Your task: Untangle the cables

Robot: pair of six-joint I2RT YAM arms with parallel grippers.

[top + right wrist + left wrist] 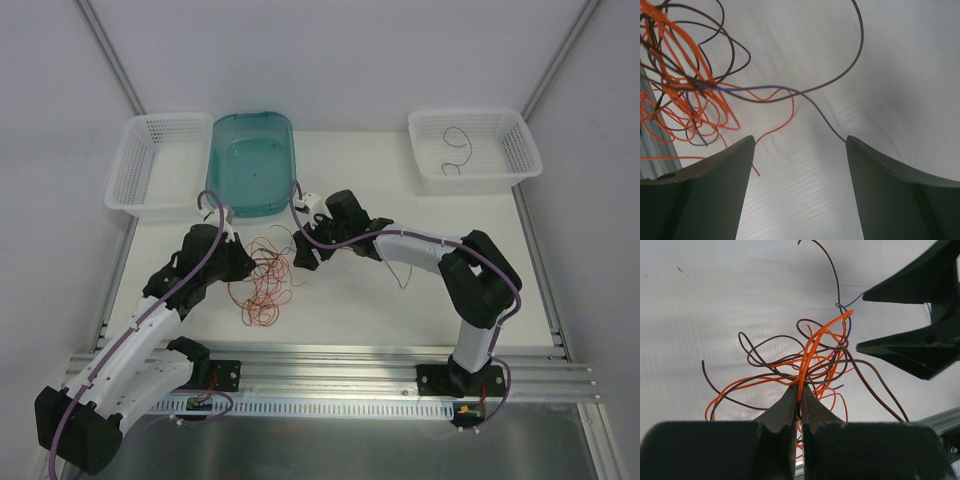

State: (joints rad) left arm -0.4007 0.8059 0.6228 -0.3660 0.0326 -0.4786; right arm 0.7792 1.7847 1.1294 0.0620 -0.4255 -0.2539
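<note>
A tangle of thin cables (266,278), mostly orange-red with dark brown-black strands, lies on the white table between the two arms. My left gripper (800,390) is shut on an orange cable (810,352) that rises out of the tangle. My right gripper (800,140) is open just right of the tangle, with only bare table between its fingers. A purple cable (812,107) runs from the tangle to its right fingertip (852,142). An orange strand (777,127) passes by its left fingertip. In the left wrist view the right gripper's open fingers (900,347) stand beside the tangle.
A teal tub (250,162) stands behind the tangle, a white basket (150,170) to its left. At back right another white basket (520,150) holds one dark cable (456,150). A loose dark strand (403,276) lies under the right arm. An aluminium rail (350,365) edges the table.
</note>
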